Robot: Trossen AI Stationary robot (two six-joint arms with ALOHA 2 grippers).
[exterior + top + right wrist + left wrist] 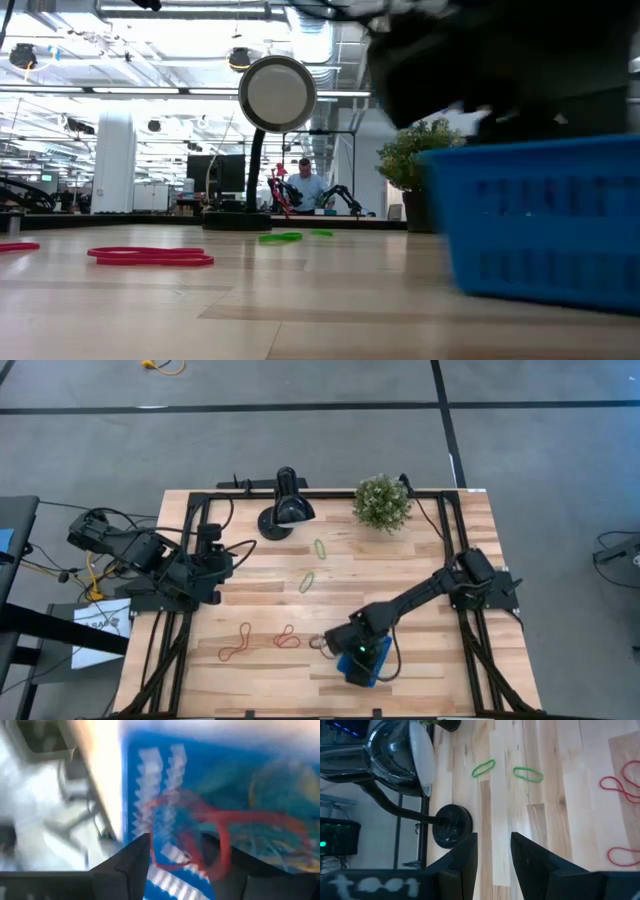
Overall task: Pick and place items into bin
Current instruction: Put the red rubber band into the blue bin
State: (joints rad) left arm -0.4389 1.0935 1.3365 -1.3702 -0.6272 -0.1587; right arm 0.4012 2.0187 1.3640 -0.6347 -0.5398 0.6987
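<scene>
Red band (200, 840) drops from the partly open right gripper (175, 851) into the blue bin (363, 663); next, fetch another band. Left gripper (494, 851), partly open, waits.

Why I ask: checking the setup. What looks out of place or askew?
Nothing looks damaged or spilled. The blue bin sits slightly askew at the table's near edge, under the right gripper. Loose red bands and green bands lie scattered.

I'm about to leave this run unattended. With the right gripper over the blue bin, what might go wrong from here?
1. The red rubber band is draped by the right gripper's open fingers above the blue bin; it may snag and lift back out.
2. The gripper sits near the bin's edge, so pulling away might nudge it.
</scene>
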